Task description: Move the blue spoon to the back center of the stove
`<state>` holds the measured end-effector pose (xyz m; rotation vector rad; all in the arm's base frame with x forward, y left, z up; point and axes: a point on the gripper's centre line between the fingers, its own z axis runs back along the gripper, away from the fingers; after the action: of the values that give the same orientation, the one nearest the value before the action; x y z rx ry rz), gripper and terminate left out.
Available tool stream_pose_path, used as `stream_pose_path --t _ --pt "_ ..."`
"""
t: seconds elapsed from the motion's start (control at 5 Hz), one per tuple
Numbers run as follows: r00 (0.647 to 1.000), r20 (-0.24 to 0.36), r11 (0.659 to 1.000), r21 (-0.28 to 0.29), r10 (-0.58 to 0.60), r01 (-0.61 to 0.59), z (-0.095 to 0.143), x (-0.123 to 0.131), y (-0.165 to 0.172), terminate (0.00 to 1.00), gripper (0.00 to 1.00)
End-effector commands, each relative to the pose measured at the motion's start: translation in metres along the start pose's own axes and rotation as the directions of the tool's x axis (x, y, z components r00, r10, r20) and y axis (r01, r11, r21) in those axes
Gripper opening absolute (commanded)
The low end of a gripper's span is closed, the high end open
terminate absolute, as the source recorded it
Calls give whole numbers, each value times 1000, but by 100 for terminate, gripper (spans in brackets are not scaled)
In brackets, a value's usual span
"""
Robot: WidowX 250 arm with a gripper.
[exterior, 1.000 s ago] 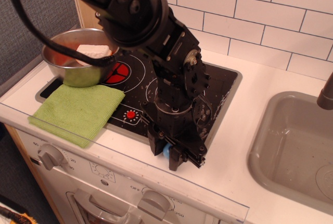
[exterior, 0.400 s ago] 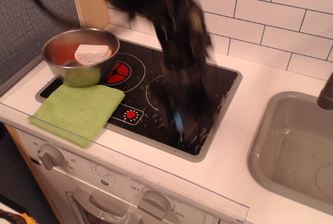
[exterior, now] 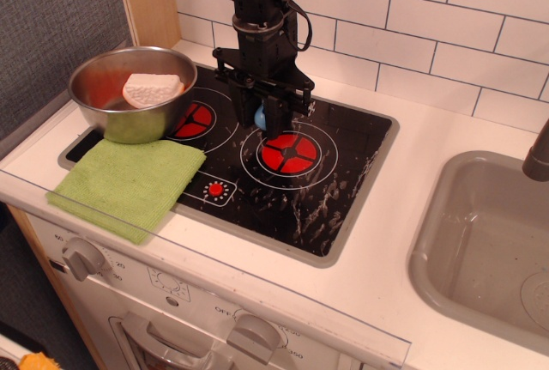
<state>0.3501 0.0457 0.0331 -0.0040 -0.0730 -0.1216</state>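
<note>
Claw (exterior: 267,118) clamped on blue spoon (exterior: 260,117), only a bit of blue visible btwn fingers. Spoon sits at back center of stove (exterior: 360,151), btwn the two red burners. Steel bowl (exterior: 133,91) w/ white sponge at left, green cloth (exterior: 129,181) in front.

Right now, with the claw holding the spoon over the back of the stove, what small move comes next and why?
Probably lower and release. The claw grips the blue spoon above the rear middle of the stove, between the two burners, so it seems to be at the goal spot already.
</note>
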Motion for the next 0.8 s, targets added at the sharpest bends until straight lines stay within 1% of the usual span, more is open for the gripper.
stream_pose_path --t 0.0,0.2,0.4,0.6 --pt "998 -7 998 8 -66 67 4 7 19 0 0" --pt "994 -6 994 3 -108 108 8 6 21 0 100" --pt "992 41 992 16 -122 122 25 6 22 0 100" --pt "989 104 994 31 -107 105 52 2 23 0 100"
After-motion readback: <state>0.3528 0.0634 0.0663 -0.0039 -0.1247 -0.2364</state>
